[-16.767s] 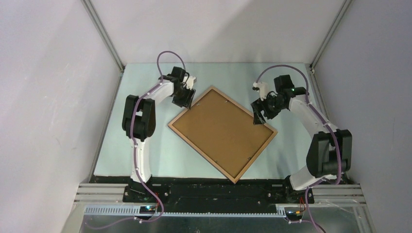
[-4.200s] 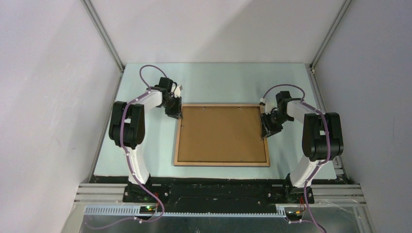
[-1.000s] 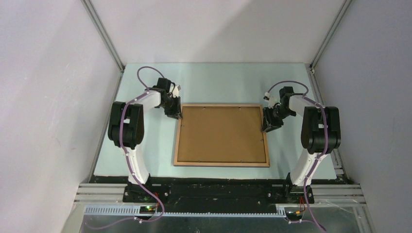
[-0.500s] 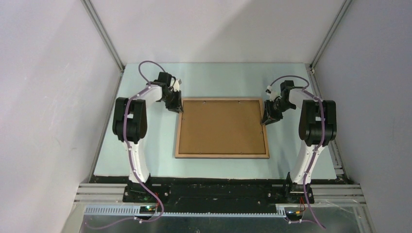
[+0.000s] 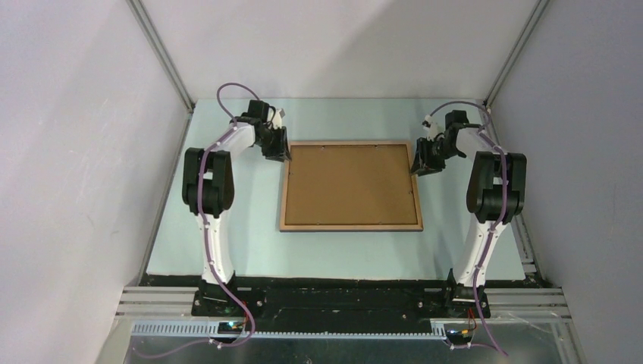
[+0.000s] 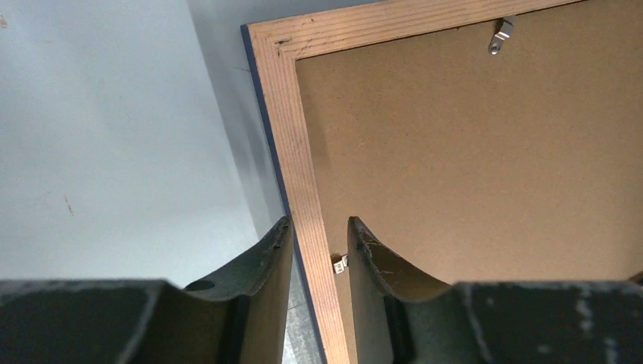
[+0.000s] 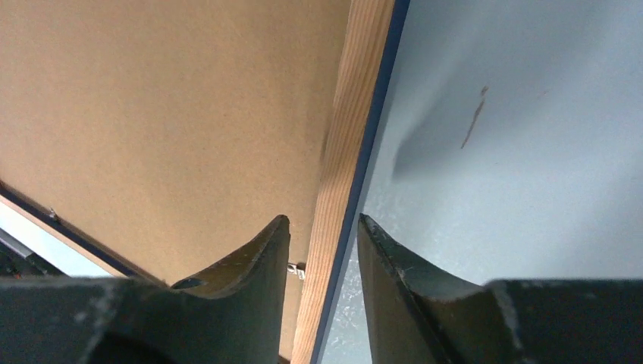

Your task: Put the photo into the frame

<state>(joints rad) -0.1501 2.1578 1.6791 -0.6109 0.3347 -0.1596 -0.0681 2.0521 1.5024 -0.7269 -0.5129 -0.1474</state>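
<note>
Frame (image 5: 350, 226) flat, wood face up, upper middle of top view, square to table (image 5: 235, 227) edges; brown backing board (image 5: 350, 182) fills it. Left gripper (image 6: 318, 222) astride left rail just below upper left corner. Right gripper (image 7: 322, 220) astride right rail near upper right corner. Both sets of jaws narrow; I cannot tell whether pinching or slack

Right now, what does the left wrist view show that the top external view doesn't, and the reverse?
Only left wrist: the frame's dark blue outer edge, the rail's wood grain, and the left gripper straddling the left rail. Only top external: the frame's whole outline and the right gripper at its right rail. Both: the wood-brown rail around the brown backing board.
</note>
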